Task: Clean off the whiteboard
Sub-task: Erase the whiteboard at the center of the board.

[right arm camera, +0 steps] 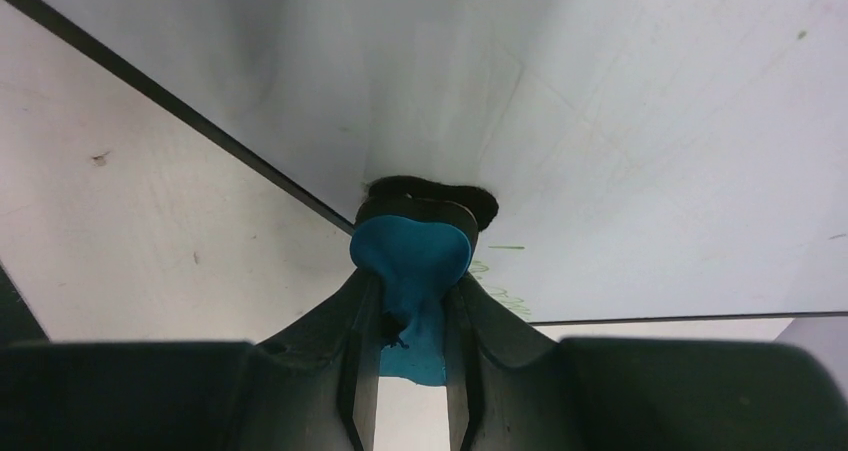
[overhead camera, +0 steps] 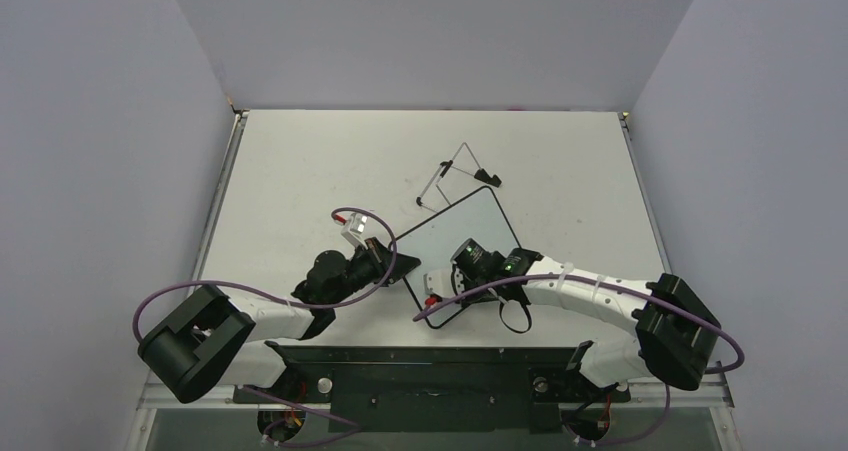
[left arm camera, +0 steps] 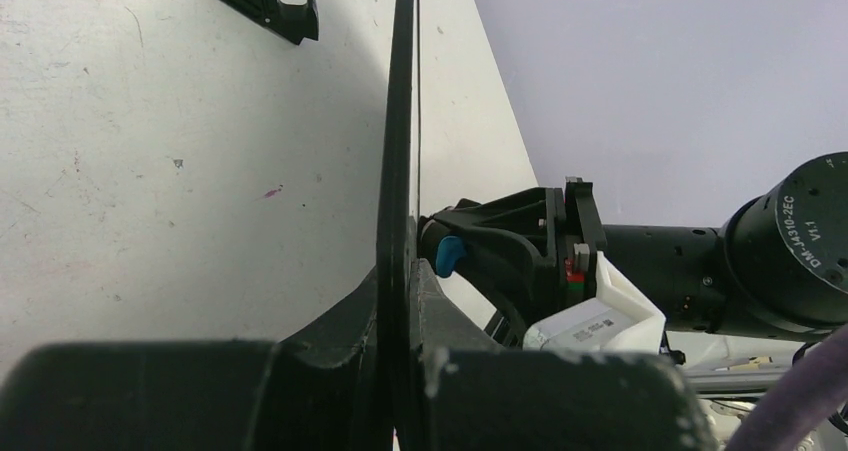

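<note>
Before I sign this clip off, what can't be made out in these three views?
Right wrist view: faint green marks beside the eraser in the right pincer are unreadable; the frame's edges crop the whiteboard.
Left wrist view: the whiteboard sits edge-on in the left pincer, hiding its face.
Top view: the right arm covers the eraser; any writing is too small to tell.

White table (overhead camera: pixel 300 171): wire stand (overhead camera: pixel 432 184) (black feet) lying.
</note>
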`<act>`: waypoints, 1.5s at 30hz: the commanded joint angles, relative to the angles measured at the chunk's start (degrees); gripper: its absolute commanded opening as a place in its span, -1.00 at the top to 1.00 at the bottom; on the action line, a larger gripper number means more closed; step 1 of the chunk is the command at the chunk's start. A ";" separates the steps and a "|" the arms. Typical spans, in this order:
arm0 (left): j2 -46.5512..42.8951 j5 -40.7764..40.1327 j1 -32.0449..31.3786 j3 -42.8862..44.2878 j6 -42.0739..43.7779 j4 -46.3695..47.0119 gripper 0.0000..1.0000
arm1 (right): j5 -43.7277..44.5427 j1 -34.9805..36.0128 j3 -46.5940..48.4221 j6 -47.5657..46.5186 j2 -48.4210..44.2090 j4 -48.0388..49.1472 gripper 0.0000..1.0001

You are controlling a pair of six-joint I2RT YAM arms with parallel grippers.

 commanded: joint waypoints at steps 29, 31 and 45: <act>-5.87 -0.91 0.02 -1.42 -1.12 5.67 1.00 | 3.86 7.50 -1.77 0.12 1.31 5.37 1.00; -6.35 -1.09 0.08 -1.63 -0.96 5.17 1.00 | 5.38 4.09 -1.30 1.43 1.38 6.23 1.00; -6.56 -0.42 0.14 -2.04 -1.06 5.53 1.00 | -15.29 -9.95 -0.21 -1.44 -9.53 0.25 1.00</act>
